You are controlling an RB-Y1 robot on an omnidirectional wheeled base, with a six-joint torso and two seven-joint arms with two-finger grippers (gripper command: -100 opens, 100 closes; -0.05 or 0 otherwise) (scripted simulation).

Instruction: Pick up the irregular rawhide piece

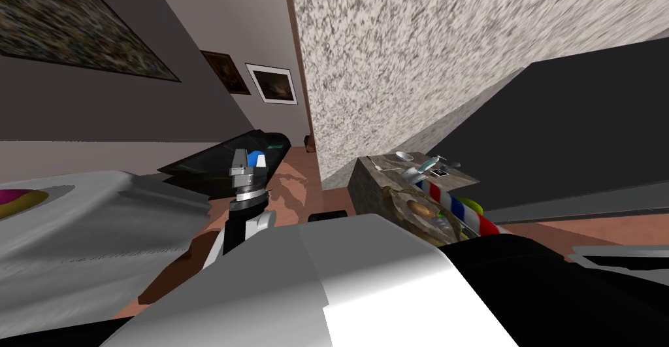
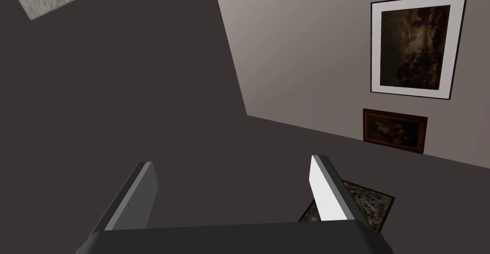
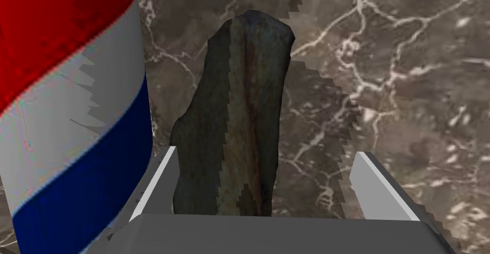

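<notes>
Left arm [image 1: 243,224] is reaching forward, left gripper [image 2: 234,162] holding its fingers wide apart. Right gripper [image 3: 263,153] is likewise standing spread.

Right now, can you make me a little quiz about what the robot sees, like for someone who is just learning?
1. True or false: the right gripper is shut tight on the dark rawhide piece.
2. What stands right beside the rawhide piece? A) a pink teddy bear B) a red, white and blue striped thing C) a purple shoe
3. Fill in the gap: the rawhide piece lies on a brown ____ tabletop with pale veins.

Key
1. False: the gripper is open, and the piece lies between its fingers.
2. B
3. marbled
</notes>
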